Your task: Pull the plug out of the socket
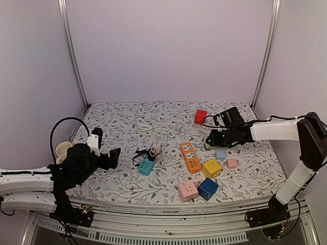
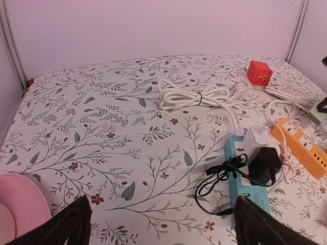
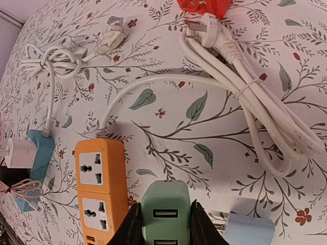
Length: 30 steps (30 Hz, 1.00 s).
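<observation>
A teal power strip (image 1: pixel 146 166) lies mid-table with a black plug (image 1: pixel 152 153) in it. In the left wrist view the teal strip (image 2: pixel 236 162) carries a white charger (image 2: pixel 257 138) and a black adapter (image 2: pixel 264 164) with a coiled black cord. My left gripper (image 1: pixel 106 154) is open and empty, left of the strip; its fingers (image 2: pixel 71 224) frame bare cloth. My right gripper (image 1: pixel 210 139) is shut on a green USB cube adapter (image 3: pixel 166 212), beside the orange power strip (image 3: pixel 97 184), whose sockets are empty.
A white cable bundle (image 3: pixel 260 117) and a red cube (image 1: pixel 201 116) lie at the back. Yellow (image 1: pixel 211 167), blue (image 1: pixel 208 188) and pink (image 1: pixel 188 191) cubes sit near the front. A light blue cube (image 3: pixel 248 229) lies right of the green one. A cup (image 1: pixel 63 150) stands far left.
</observation>
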Each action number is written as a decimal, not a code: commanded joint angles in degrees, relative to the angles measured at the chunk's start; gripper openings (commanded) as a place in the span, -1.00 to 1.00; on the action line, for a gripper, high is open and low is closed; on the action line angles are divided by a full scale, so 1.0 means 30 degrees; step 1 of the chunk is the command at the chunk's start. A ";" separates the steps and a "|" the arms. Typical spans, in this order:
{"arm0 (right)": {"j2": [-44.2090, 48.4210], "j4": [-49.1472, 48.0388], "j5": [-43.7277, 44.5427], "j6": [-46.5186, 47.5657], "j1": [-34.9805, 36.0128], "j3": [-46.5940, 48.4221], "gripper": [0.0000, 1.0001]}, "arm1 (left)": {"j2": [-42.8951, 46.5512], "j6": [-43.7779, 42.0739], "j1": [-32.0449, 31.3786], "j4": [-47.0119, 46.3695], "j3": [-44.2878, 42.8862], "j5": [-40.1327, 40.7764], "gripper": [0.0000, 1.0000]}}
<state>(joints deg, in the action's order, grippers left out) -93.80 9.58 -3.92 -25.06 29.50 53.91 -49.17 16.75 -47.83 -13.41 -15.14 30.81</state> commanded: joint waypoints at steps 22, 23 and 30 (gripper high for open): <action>-0.1911 -0.3359 -0.3477 -0.0967 -0.1453 -0.0807 -0.18 | 0.0012 0.0127 0.0365 -0.0350 0.0054 -0.0246 0.95; -0.1837 -0.3245 -0.3333 -0.0950 -0.1453 -0.0806 -0.13 | -0.0010 0.0103 0.0396 -0.0362 0.0038 -0.0264 0.95; -0.0880 -0.2003 -0.1774 -0.0533 -0.1453 -0.0899 0.02 | -0.0348 0.0066 0.0395 -0.0385 -0.0095 -0.0475 0.95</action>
<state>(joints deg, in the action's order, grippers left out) -99.29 1.48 -13.06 -27.59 25.36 51.77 -49.47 16.75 -47.57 -13.45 -15.14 30.20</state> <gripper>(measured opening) 0.491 0.974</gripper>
